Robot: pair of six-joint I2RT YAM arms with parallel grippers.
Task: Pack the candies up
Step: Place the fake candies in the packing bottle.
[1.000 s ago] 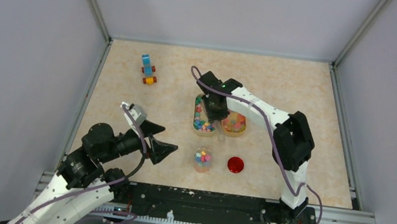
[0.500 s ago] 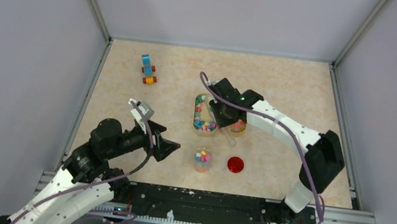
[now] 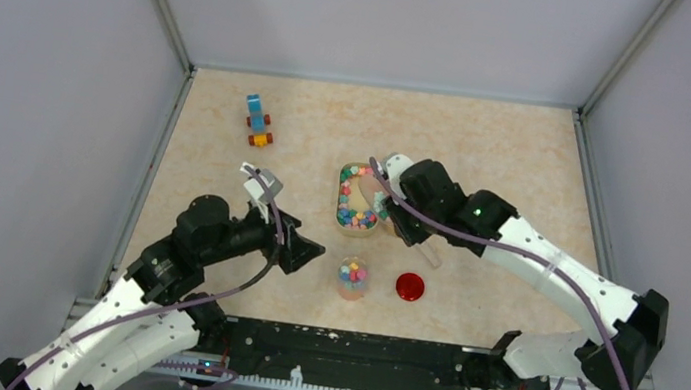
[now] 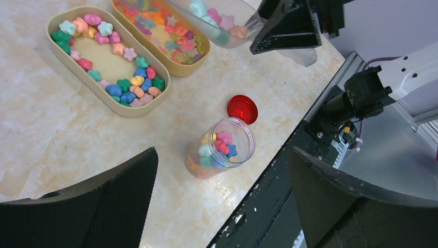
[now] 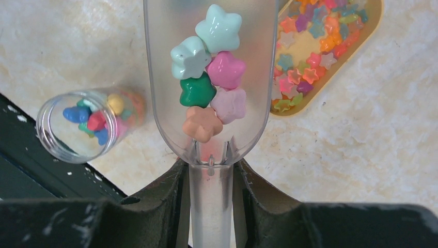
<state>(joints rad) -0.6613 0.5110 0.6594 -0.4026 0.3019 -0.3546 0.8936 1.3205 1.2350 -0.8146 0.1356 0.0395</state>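
Observation:
Star-shaped candies lie in two tan trays (image 4: 51,39) (image 4: 178,72) and part-fill a clear jar (image 4: 222,150) that stands upright. My right gripper (image 5: 210,175) is shut on the handle of a clear scoop (image 5: 155,62). The scoop carries several candies (image 5: 209,88) above the table, between the trays and the jar (image 5: 82,126). My left gripper (image 4: 222,155) is open and empty. It hovers just left of the jar (image 3: 352,278), with its fingers either side of the jar in the left wrist view.
A round red lid (image 3: 409,286) lies on the table right of the jar. A blue-and-orange toy vehicle (image 3: 257,120) sits at the far left. The black rail at the table's near edge (image 4: 289,170) runs just in front of the jar.
The right arm has lifted the loaded scoop out of the trays and swung it nearer and to the right. The left gripper has moved right, towards the jar.

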